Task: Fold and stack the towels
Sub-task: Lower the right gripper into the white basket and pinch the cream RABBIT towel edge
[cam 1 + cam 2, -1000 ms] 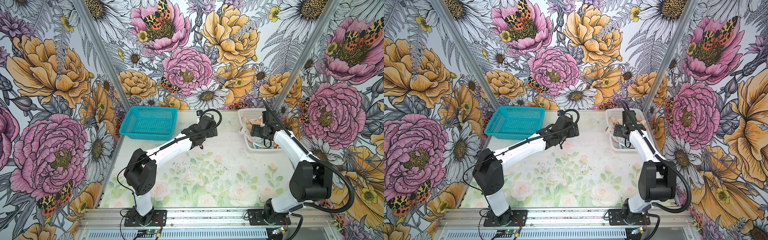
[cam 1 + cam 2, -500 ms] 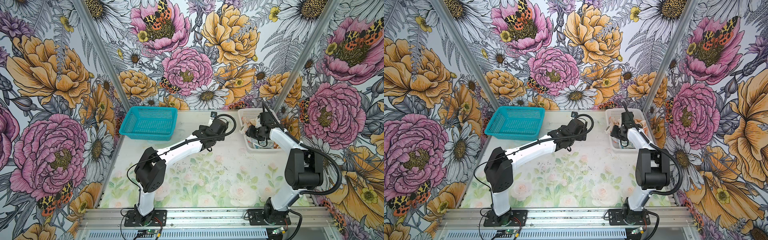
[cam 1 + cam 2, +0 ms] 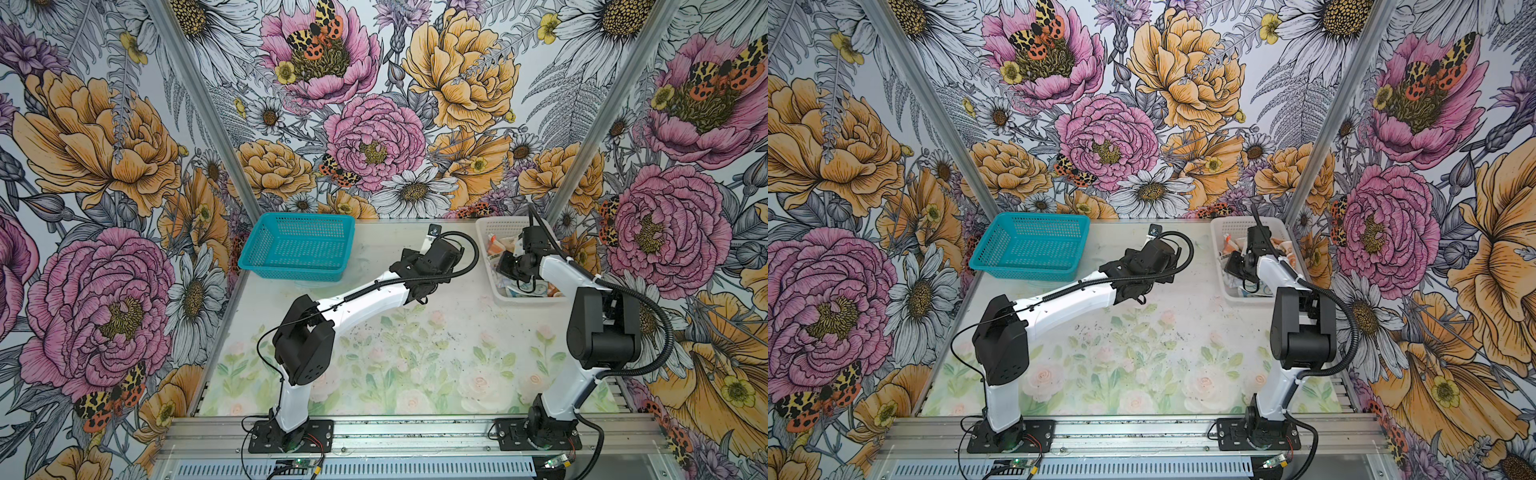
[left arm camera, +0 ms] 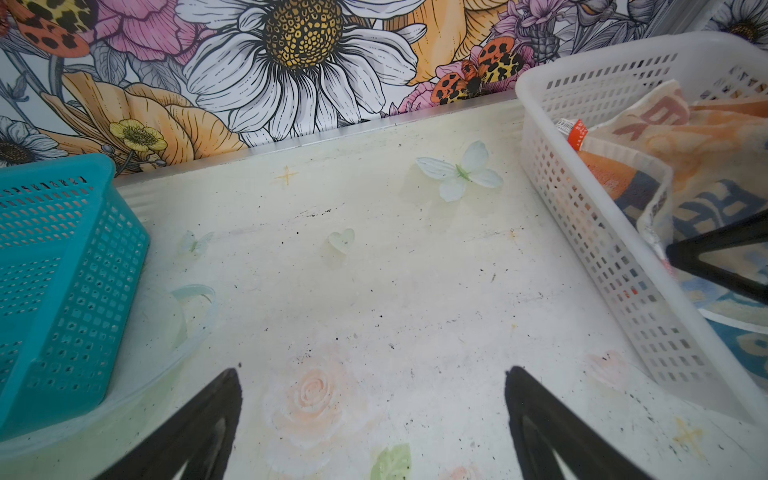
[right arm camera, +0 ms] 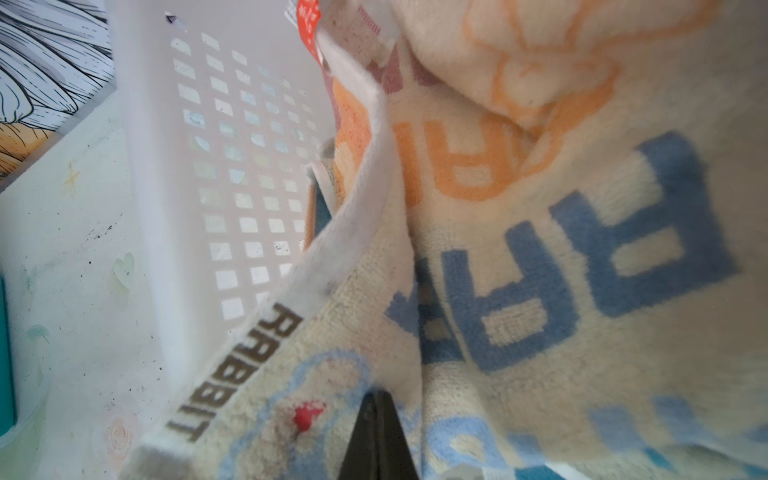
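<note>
The right gripper (image 5: 375, 409) was pinched shut on a fold of the cream towel (image 5: 582, 291) inside the white basket (image 3: 498, 224) at the far right corner of the table (image 3: 415, 353). A clean pull probably called for a slow, straight lift, so the cloth cleared the rim without dragging the other towels (image 4: 715, 137) out or tipping the basket. The left gripper (image 4: 372, 374) hung spread above the far edge between the baskets, and the teal basket (image 3: 297, 245) at the far left corner held nothing.

2 white arms (image 3: 365, 299), black joints (image 3: 305, 349)
</note>
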